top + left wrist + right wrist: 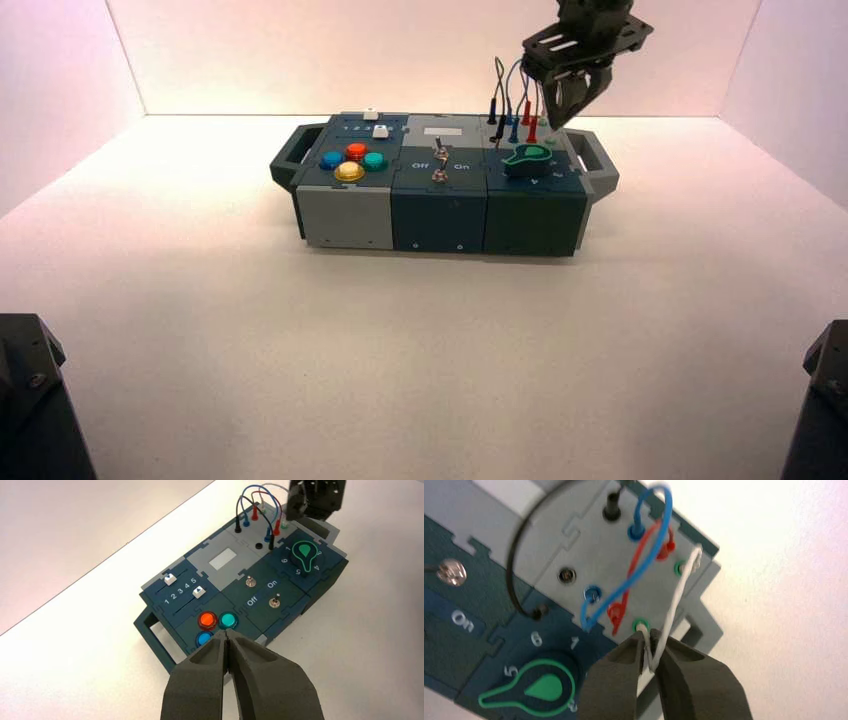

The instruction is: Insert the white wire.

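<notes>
The white wire [676, 595] arches from the far green-ringed socket [680, 568] at the box's right rear corner down to my right gripper [650, 650]. That gripper is shut on the wire's free white plug end and holds it just at the near green-ringed socket [640, 625]; I cannot tell whether the plug is seated. In the high view the right gripper [562, 112] hangs over the wire panel at the box's back right. My left gripper [227, 636] is shut and empty, hovering in front of the coloured buttons.
Black, blue and red leads [644, 565] loop over the same grey panel, close beside the white one. A green-pointer knob [544, 687] sits just in front of it. The box [440, 215] has toggle switches [438, 165], sliders and round buttons [350, 160].
</notes>
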